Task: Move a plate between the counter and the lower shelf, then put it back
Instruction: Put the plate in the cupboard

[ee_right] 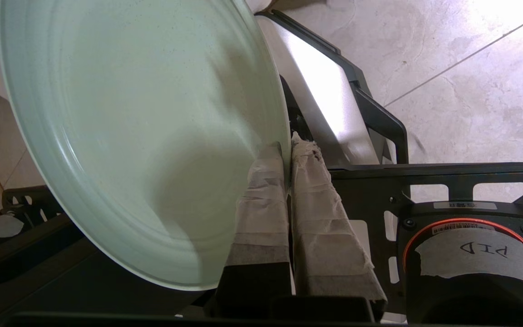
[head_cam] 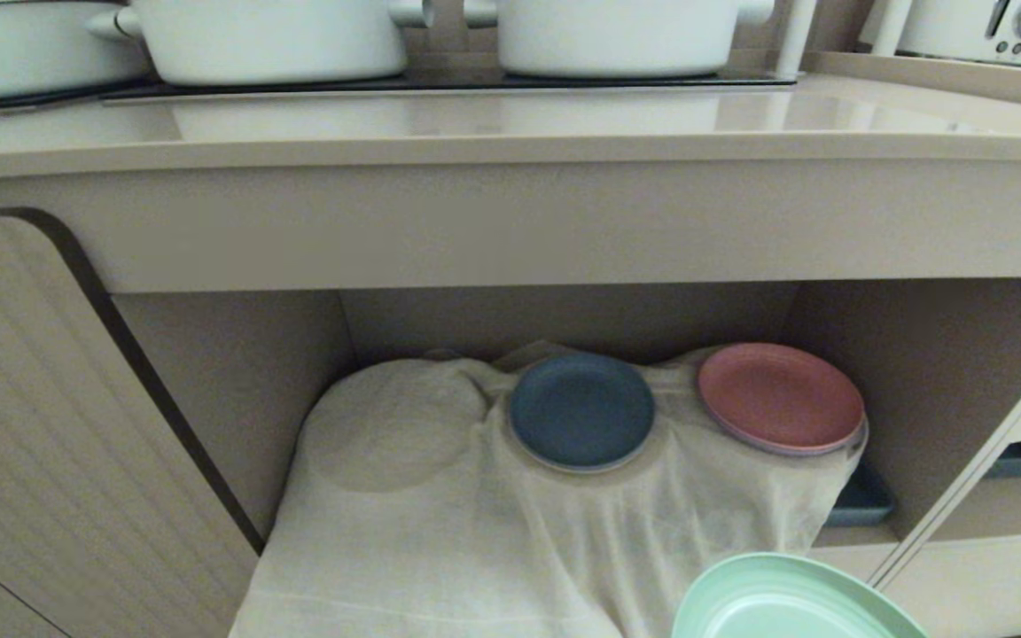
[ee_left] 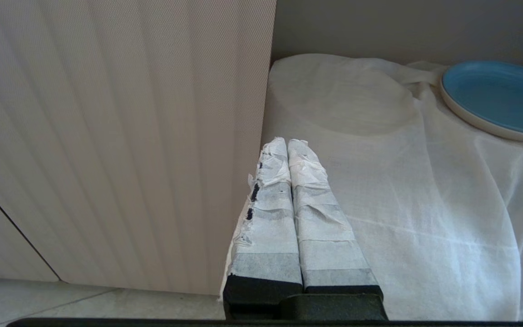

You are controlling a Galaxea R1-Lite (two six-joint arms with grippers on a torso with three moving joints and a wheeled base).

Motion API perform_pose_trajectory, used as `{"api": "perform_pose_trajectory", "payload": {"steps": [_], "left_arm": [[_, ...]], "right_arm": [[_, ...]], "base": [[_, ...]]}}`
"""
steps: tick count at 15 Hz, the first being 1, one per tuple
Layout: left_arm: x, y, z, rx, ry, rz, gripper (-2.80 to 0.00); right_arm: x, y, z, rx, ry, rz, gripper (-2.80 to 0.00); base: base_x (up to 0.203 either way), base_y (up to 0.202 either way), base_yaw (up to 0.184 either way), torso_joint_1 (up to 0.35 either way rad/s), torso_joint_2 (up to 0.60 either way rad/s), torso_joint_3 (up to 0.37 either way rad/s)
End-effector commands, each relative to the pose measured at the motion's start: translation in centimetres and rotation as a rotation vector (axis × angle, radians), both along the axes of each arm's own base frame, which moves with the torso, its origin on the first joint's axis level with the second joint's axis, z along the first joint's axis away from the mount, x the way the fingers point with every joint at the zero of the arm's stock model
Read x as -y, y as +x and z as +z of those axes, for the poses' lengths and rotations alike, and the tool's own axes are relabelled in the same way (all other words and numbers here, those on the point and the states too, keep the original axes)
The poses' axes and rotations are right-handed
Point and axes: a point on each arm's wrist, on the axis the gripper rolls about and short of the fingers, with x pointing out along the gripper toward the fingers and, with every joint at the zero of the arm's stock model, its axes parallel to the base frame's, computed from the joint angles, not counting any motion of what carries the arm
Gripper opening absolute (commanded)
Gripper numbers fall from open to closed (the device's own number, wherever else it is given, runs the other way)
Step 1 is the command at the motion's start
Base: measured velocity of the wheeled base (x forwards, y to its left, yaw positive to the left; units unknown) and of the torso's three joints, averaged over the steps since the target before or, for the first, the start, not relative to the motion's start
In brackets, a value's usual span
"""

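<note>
The mint-green plate hangs at the bottom edge of the head view, in front of the lower shelf with its wrinkly white cloth. In the right wrist view the plate fills much of the left half of the frame, and my right gripper is shut on its rim, one taped finger on each face. My left gripper is shut with nothing in it, hanging beside the shelf's left wall above the cloth. The beige counter runs across above the shelf. Neither gripper shows in the head view.
A dark blue plate and a pink plate lie on the cloth at the back of the shelf. White pots stand on the black hob. A ribbed cabinet door bounds the left. My base frame lies under the plate.
</note>
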Motion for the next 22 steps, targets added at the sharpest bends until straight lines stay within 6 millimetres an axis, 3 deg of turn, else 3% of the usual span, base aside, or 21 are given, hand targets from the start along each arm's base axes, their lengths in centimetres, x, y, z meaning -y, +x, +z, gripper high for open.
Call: {"api": "perform_pose_trajectory", "payload": {"steps": [1, 22], "left_arm": [[0.0, 0.0, -0.02, 0.0, 0.0, 0.001, -2.8], [0.0, 0.0, -0.02, 0.0, 0.0, 0.001, -2.8]], "right_arm": [[0.01, -0.07, -0.02, -0.004, 0.002, -0.001, -2.8], [0.07, 0.0, 0.14, 0.003, 0.003, -0.011, -2.8]], "base": [[0.0, 0.0, 0.0, 0.0, 0.0, 0.0], [0.0, 0.0, 0.0, 0.0, 0.0, 0.0]]}}
